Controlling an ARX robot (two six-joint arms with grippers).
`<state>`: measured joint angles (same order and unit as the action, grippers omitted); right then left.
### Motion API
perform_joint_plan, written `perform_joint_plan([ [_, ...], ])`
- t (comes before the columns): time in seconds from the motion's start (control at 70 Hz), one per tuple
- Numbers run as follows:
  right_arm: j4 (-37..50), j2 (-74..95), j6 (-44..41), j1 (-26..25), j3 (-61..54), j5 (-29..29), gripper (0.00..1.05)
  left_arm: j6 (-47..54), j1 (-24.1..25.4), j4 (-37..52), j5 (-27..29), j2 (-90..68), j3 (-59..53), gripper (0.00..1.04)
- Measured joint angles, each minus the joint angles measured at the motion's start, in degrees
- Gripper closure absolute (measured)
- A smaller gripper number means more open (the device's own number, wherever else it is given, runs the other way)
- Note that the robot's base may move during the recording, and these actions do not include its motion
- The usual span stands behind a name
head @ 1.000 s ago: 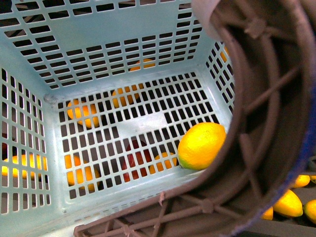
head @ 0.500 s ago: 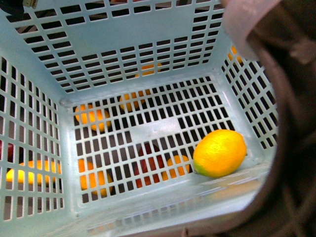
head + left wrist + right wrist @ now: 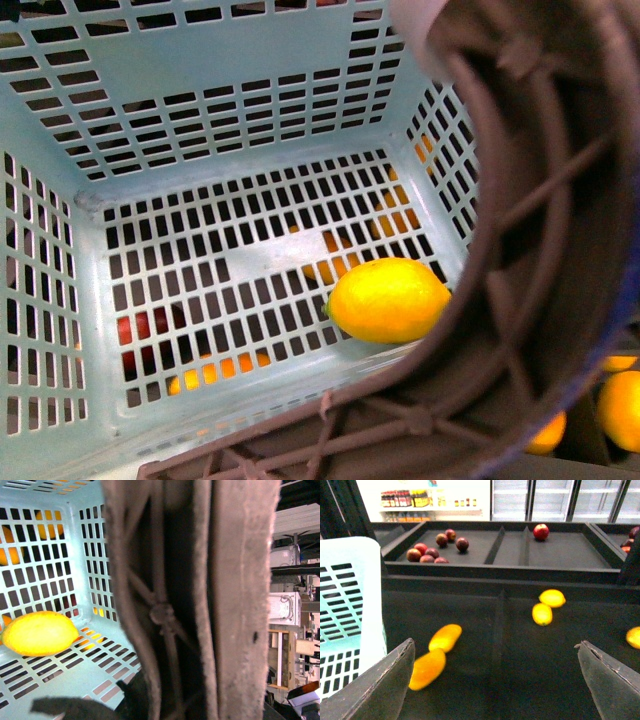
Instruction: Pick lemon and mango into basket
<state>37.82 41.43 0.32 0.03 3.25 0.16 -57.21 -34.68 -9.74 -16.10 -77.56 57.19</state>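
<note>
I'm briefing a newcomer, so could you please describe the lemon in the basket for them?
Start at the light teal basket that fills the front view. On its slotted floor, near the brown handle, lies the lemon. It is the only fruit inside; the other fruits show only through the slots.

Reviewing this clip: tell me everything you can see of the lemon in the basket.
The lemon is a bright yellow oval fruit with smooth, slightly glossy skin, a small nub at one end and a faint greenish tinge at the other. It looks whole and unmarked. It lies on its side on the slotted floor of the teal basket, close to a wall near one corner; whether it touches that wall is unclear. Nothing grips it, and it is the only fruit inside.
</note>
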Motion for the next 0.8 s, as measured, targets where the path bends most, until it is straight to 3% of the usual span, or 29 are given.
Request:
perform_joint_plan([
  [0.8,-0.02,-0.02,-0.02,0.07,-0.02,-0.63,0.09,0.0,0.81,-0.02,0.48,0.0,0.0,0.91],
])
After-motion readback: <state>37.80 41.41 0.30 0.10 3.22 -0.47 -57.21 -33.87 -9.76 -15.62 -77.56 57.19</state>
